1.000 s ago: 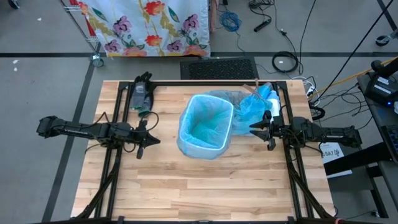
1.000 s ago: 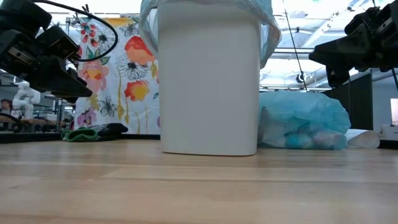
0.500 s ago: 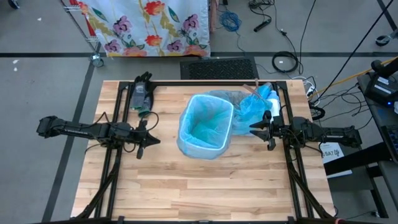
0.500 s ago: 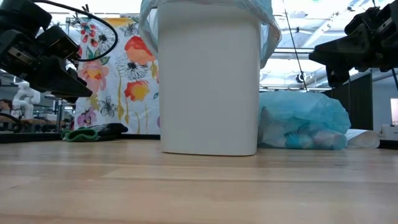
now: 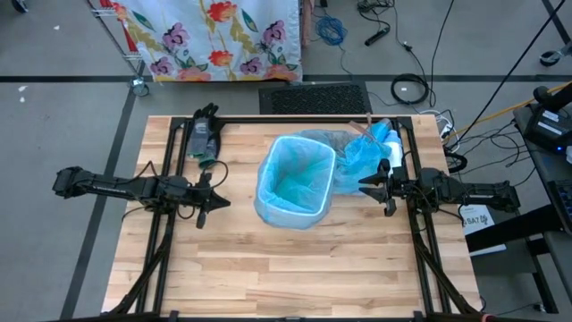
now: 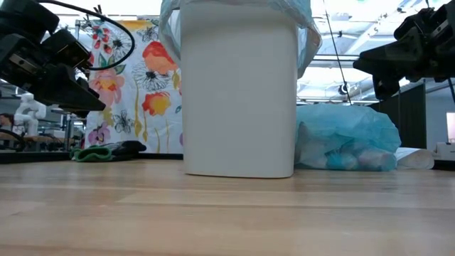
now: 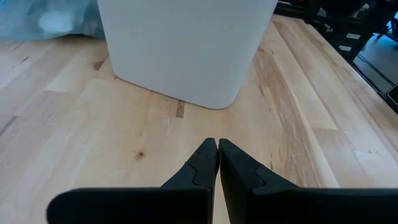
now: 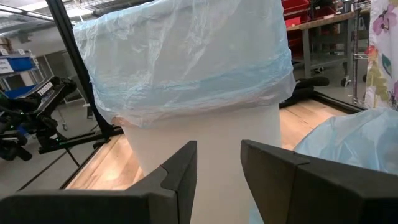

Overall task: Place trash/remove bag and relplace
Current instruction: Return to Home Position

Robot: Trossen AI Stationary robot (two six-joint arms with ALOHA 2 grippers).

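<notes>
A white bin stands upright on its base in the middle of the table, lined with a light-blue bag folded over its rim. A full light-blue bag lies on the table at the bin's far right; pale lumps show through its wall. No loose scraps show. My left gripper hovers left of the bin, shut, its tips pointing at the bin's wall. My right gripper hovers right of the bin, open, facing it.
A dark green bundle lies near the far left corner, also seen low. A white object sits by the full bag. Black frame rails run along both table sides. Bare wood lies toward the near edge.
</notes>
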